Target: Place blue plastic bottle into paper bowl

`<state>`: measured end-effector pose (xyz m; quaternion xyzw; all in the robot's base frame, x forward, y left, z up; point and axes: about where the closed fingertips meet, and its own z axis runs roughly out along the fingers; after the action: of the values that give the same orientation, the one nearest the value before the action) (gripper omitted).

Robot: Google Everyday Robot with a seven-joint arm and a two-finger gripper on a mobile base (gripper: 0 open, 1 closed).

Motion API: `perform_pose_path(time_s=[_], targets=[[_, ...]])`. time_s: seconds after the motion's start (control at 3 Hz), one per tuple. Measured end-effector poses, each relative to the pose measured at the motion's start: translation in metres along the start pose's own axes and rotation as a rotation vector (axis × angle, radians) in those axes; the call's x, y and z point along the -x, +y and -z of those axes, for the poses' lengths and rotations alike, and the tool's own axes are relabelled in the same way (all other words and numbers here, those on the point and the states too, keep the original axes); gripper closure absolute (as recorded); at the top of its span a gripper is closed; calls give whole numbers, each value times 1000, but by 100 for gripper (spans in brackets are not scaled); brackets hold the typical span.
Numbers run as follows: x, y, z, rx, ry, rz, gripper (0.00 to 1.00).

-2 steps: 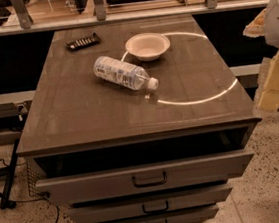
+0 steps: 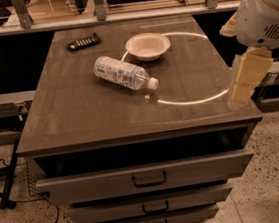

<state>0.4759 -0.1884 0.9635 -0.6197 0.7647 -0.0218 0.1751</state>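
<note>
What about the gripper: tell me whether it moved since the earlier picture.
Yes. The gripper, right of the table, has shifted left toward its edge.

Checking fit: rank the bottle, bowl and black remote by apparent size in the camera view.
1. blue plastic bottle
2. paper bowl
3. black remote (farther back, so less sure)
The gripper hangs beside the table's right edge.
</note>
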Motion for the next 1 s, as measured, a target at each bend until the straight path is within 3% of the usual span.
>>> perform_pose_path(time_s=[0.33,0.67,1.0], targets=[[55,-47,-46,8,-63,37,0],[90,-65,-76,21,-90,35,0],[122,-69,-104,46,-100,9,0]])
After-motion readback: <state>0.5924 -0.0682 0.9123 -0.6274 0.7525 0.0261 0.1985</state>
